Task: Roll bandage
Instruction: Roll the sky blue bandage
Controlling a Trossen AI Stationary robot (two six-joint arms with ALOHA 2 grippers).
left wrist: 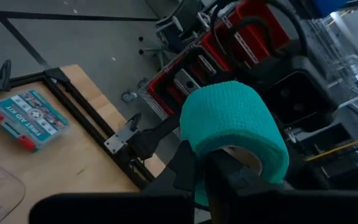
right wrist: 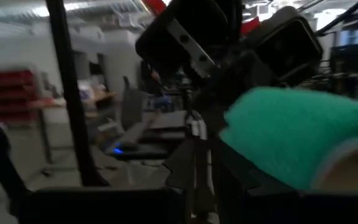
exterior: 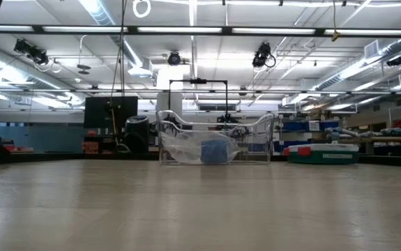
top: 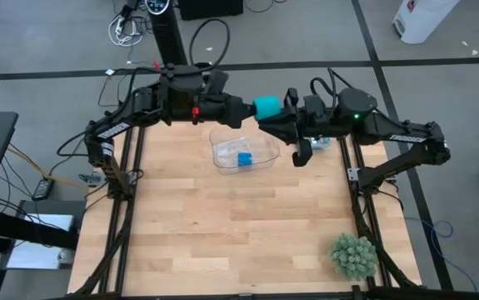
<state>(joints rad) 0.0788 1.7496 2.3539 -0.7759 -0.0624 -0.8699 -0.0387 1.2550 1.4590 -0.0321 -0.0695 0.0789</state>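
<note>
The teal bandage is a thick roll held in the air above the table's far edge, between my two grippers. My left gripper comes at it from the left and is shut on it. My right gripper comes from the right and meets its other end. The roll shows large in the left wrist view and the right wrist view. The low view shows neither the grippers nor the bandage. My left gripper holds the roll at its left end, level from the table's left. One dark finger stands across the pale core opening; whether it reaches inside is unclear. The roll is lifted clear, its axis lying left to right. My right gripper meets the roll's right end, coming level from the table's right. Its own dark fingers and the roll hide the place of contact, so which part it has cannot be told. The roll is clear of the table.
A clear plastic container with a small blue roll inside stands at the table's far middle, below the grippers; it also shows in the low view. A first-aid box lies at the far right. A green plant stands at the near right corner.
</note>
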